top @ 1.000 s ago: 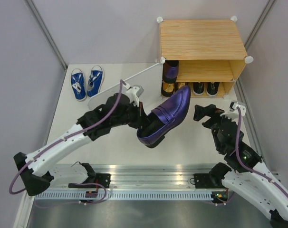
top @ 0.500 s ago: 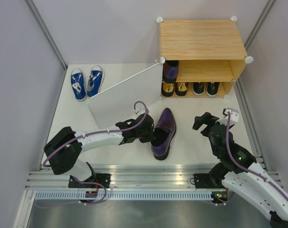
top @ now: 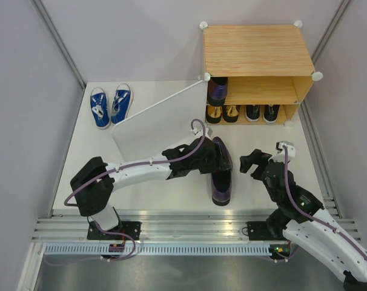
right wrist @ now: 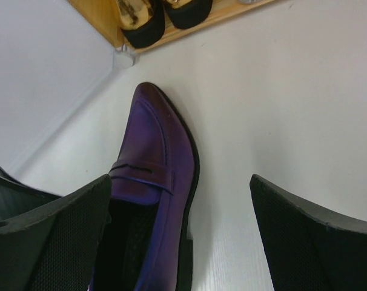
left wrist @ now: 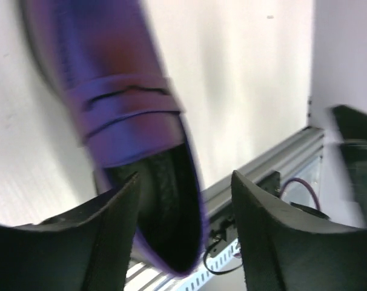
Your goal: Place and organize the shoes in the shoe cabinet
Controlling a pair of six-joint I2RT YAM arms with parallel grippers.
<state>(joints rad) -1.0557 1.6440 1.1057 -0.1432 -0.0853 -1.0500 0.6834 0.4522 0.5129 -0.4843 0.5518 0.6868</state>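
One dark purple dress shoe [top: 221,179] lies flat on the table in front of the shoe cabinet [top: 256,51], toe toward it. My left gripper [top: 211,159] stands open over the shoe's middle; in the left wrist view the heel wall [left wrist: 171,200] sits between the fingers [left wrist: 274,236], clear of the right one. My right gripper [top: 254,162] is open just right of the shoe [right wrist: 153,176] and holds nothing. A second purple shoe [top: 217,90] stands on the upper shelf. Gold shoes [top: 223,113] and black shoes [top: 261,113] fill the lower shelf. Blue sneakers [top: 111,106] sit at the far left.
The white door panel [top: 153,124] swings out to the left of the cabinet, just behind my left arm. The table's metal rail [top: 183,227] runs along the near edge. Grey walls close in both sides.
My left arm brought the purple shoe down from mid-air onto the table and shifted right, and its jaws opened off the shoe. My right gripper drifted slightly left and nearer.
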